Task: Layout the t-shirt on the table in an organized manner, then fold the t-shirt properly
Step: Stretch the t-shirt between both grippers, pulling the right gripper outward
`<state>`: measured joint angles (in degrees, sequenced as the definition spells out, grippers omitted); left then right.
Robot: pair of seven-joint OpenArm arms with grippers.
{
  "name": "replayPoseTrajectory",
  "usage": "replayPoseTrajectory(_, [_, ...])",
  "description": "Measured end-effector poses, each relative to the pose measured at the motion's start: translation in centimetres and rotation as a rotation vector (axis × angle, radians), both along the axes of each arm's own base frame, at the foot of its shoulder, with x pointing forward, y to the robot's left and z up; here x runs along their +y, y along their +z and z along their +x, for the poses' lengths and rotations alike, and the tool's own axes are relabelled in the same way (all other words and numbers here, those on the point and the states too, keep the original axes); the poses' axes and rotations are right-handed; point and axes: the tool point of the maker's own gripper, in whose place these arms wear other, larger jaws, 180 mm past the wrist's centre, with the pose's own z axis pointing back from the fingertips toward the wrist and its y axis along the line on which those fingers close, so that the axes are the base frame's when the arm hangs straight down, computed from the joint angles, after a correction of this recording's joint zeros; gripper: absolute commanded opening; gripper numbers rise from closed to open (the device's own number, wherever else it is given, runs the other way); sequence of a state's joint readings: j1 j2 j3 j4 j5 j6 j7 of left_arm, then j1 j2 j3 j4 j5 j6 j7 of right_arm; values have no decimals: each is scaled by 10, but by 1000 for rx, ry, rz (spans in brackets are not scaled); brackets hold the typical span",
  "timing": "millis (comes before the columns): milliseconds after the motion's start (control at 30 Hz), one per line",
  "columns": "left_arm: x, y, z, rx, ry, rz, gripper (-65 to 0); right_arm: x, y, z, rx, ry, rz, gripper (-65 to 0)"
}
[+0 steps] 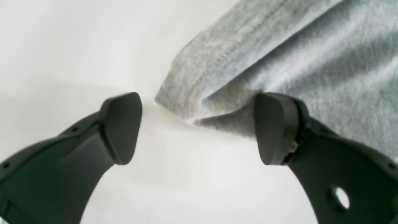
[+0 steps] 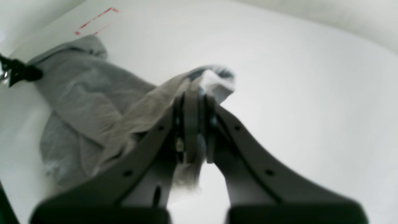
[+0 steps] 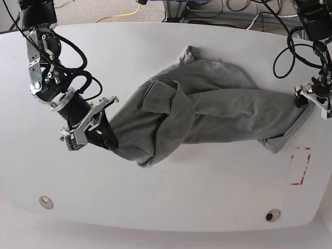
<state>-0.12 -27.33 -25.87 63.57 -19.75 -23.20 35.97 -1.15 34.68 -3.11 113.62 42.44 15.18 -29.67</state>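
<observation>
Pinching a bunched fold of the t-shirt (image 2: 93, 102), my right gripper (image 2: 194, 130) has its fingers clamped tight on cloth. My left gripper (image 1: 199, 127) stands spread wide, one pad (image 1: 273, 127) touching a hemmed corner, nothing held. Grey shirt lies crumpled mid-table (image 3: 171, 207), long axis running side to side between both arms. No lettering or label readable; red tape rectangle (image 3: 301, 166) near left arm.

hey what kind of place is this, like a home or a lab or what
Most likely a robotics lab or test bench, not a home. Two robot arms work over a bare white table marked with a red tape rectangle, loose cables trail behind it, and a grey t-shirt lies crumpled on top.
</observation>
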Motion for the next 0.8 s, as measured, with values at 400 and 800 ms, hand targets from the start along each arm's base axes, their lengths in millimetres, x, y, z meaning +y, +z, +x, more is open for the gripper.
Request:
replayPoseTrajectory(400, [-21, 1, 14, -1, -82, 11, -119, -32, 43, 17, -118, -22, -112, -650])
replayPoseTrajectory(800, [-103, 56, 51, -175, -315, 15, -119, -35, 49, 20, -131, -20, -134, -650])
